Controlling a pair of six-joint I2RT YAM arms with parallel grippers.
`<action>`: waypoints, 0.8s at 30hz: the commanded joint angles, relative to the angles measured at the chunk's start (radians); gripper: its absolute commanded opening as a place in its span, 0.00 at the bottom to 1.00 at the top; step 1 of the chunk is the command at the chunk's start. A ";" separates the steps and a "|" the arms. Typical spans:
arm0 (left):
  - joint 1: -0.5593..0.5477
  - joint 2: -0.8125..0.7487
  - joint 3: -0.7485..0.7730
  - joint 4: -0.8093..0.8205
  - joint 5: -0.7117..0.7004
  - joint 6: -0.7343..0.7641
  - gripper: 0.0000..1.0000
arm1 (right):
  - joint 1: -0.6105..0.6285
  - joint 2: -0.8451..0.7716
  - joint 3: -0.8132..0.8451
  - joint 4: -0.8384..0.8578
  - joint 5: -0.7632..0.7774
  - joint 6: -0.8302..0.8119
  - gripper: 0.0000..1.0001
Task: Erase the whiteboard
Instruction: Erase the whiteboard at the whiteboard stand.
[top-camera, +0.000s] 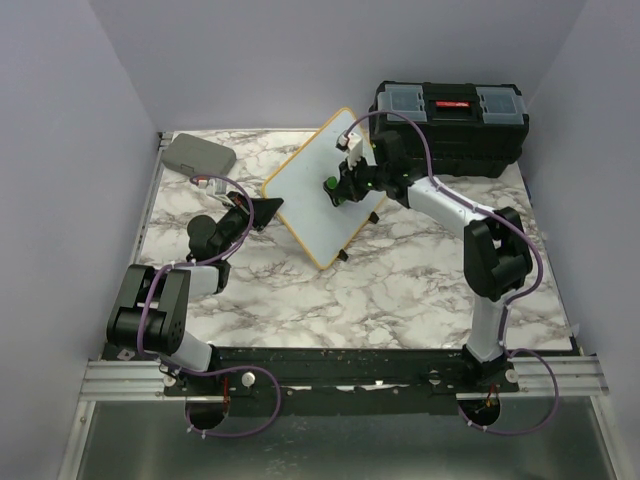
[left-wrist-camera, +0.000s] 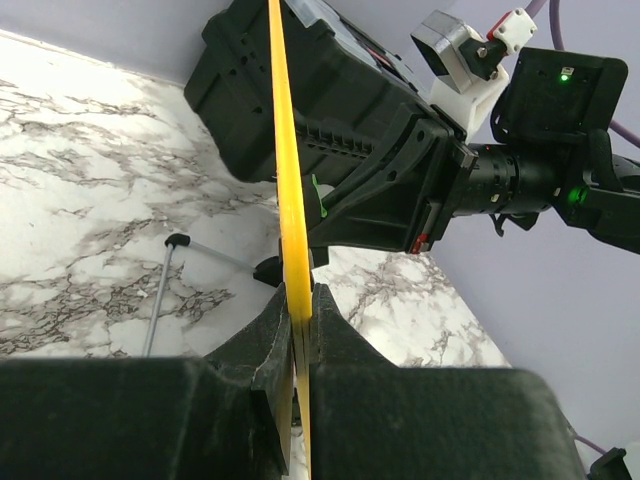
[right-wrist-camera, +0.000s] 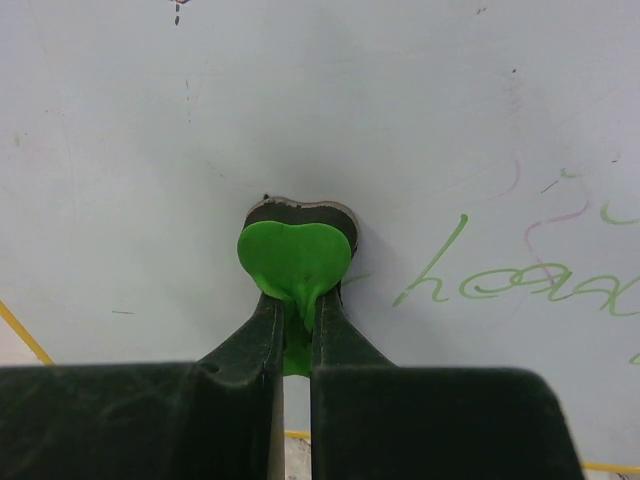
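The whiteboard, white with a yellow frame, stands tilted on the marble table. My left gripper is shut on its left edge; the left wrist view shows the yellow frame edge-on between the jaws of that gripper. My right gripper is shut on a green heart-shaped eraser and presses it against the board face. In the right wrist view the eraser sits on the board in my right gripper, with green handwriting just to its right.
A black toolbox stands at the back right, right behind the board and the right arm. A flat grey case lies at the back left. A thin grey rod with a black tip behind the board is part of its stand.
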 joint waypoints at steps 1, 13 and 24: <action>-0.063 0.016 0.015 -0.083 0.149 0.043 0.00 | 0.027 0.052 0.037 0.086 0.021 0.021 0.01; -0.063 0.028 0.022 -0.069 0.149 0.039 0.00 | 0.026 0.006 -0.167 0.010 -0.042 -0.104 0.01; -0.063 0.036 0.014 -0.054 0.149 0.035 0.00 | 0.026 -0.020 -0.195 0.055 -0.018 -0.101 0.01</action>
